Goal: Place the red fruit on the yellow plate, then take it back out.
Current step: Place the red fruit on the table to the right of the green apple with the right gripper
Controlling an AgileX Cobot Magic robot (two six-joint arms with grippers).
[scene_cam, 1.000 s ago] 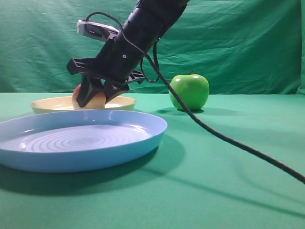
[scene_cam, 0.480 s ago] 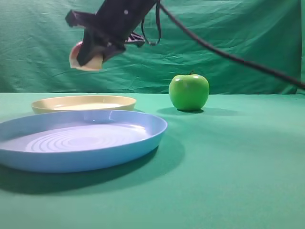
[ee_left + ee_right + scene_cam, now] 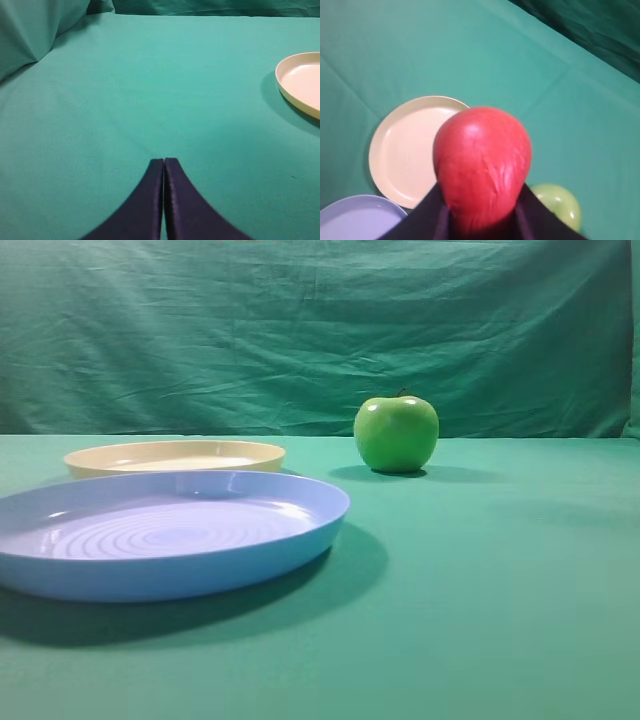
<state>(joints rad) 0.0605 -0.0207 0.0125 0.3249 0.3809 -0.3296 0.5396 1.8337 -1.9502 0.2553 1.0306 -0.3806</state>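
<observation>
Both arms out of exterior high view. Rounded red fruit point(image 3: 482, 165) pinched between right fingers point(image 3: 427, 215), high above shallow cream-yellow plastic plate point(image 3: 405, 150). Left fingers point(image 3: 150, 200) pressed together.

green apple point(image 3: 396, 433), blue plate point(image 3: 160, 570), green cloth point(image 3: 480, 590)

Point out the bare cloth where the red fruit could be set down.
Widest bare cloth lies right of the green apple and in front of it, right of the blue plate. The yellow plate is empty too. It is crowded where the two plates nearly meet.
</observation>
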